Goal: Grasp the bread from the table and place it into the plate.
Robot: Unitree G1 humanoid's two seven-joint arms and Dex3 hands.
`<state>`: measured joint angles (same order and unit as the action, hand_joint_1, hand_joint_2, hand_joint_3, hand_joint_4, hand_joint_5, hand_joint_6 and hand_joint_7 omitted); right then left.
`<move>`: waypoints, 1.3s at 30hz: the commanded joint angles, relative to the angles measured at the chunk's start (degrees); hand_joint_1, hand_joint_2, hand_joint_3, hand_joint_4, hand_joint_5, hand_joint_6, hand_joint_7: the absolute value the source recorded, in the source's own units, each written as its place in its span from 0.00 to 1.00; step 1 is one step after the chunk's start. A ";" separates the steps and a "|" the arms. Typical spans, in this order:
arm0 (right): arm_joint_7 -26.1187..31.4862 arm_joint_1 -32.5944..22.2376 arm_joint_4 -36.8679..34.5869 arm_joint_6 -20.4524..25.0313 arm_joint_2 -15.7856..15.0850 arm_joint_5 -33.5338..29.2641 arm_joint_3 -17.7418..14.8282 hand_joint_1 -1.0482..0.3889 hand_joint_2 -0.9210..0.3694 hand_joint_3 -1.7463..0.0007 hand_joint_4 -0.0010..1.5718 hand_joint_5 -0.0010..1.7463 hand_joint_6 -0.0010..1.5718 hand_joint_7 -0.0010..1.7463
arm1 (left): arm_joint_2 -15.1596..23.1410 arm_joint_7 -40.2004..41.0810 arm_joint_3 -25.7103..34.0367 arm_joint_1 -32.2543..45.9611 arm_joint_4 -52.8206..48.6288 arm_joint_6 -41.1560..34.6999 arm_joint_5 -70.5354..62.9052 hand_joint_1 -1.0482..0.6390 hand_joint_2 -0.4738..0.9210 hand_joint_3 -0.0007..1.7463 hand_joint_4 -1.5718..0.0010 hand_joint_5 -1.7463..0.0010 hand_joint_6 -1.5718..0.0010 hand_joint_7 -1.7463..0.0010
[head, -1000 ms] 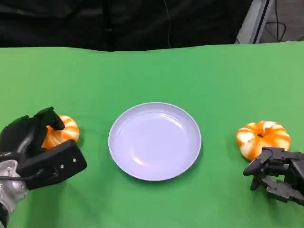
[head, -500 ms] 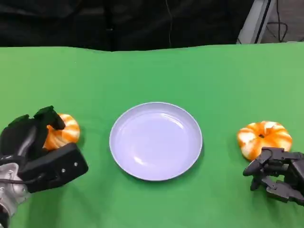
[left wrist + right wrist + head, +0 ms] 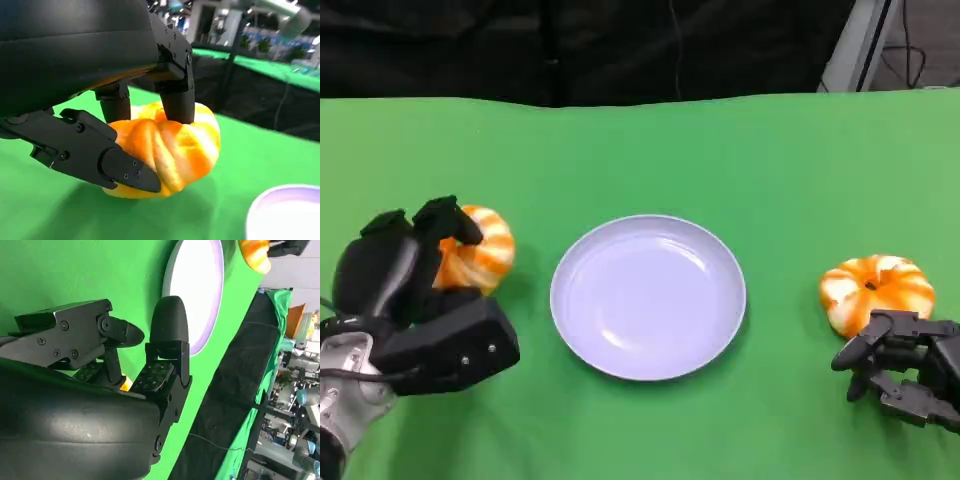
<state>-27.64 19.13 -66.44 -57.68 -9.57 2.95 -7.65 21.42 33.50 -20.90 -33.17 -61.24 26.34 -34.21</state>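
An orange-and-white swirled bread (image 3: 480,250) sits in my left hand (image 3: 410,290), left of the white plate (image 3: 648,298). In the left wrist view the fingers (image 3: 175,90) press on top of the bread (image 3: 175,145) and the thumb lies against its side, with its shadow on the cloth below. The plate's rim (image 3: 285,210) shows close by. A second swirled bread (image 3: 875,285) lies on the cloth right of the plate. My right hand (image 3: 905,375) rests just in front of it, holding nothing. In the right wrist view its fingers (image 3: 160,355) are apart.
Green cloth (image 3: 650,150) covers the whole table, with bare room behind and in front of the plate. A black backdrop (image 3: 570,50) runs along the far edge. The right wrist view looks across the plate (image 3: 197,290) to the held bread (image 3: 255,252).
My left hand has closed on the left bread and carried it up and a little right, toward the plate. The right hand and the other bread have not moved.
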 commanded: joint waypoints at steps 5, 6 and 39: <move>0.43 -0.47 0.15 0.07 -0.80 0.32 -0.18 0.79 0.07 0.65 0.58 0.78 0.61 0.55 | 1.66 -2.22 0.87 4.32 11.05 -1.99 -0.56 0.55 1.00 0.16 0.69 0.04 0.62 0.23; 0.28 -0.45 0.12 0.17 -0.80 0.41 -0.21 0.79 0.07 0.65 0.58 0.78 0.61 0.55 | 1.67 -2.11 0.81 4.63 12.14 -2.18 -0.90 0.55 1.00 0.15 0.69 0.04 0.62 0.23; 1.77 -0.41 0.25 -0.71 -0.45 -0.52 0.46 0.79 0.09 0.63 0.58 0.77 0.62 0.54 | -6.62 -6.27 -2.51 1.75 20.01 -2.27 -4.85 0.53 1.00 0.09 0.70 0.00 0.67 0.15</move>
<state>-26.21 19.13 -66.43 -57.71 -9.49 2.36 -7.22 14.96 28.03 -22.87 -29.94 -41.01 23.78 -38.46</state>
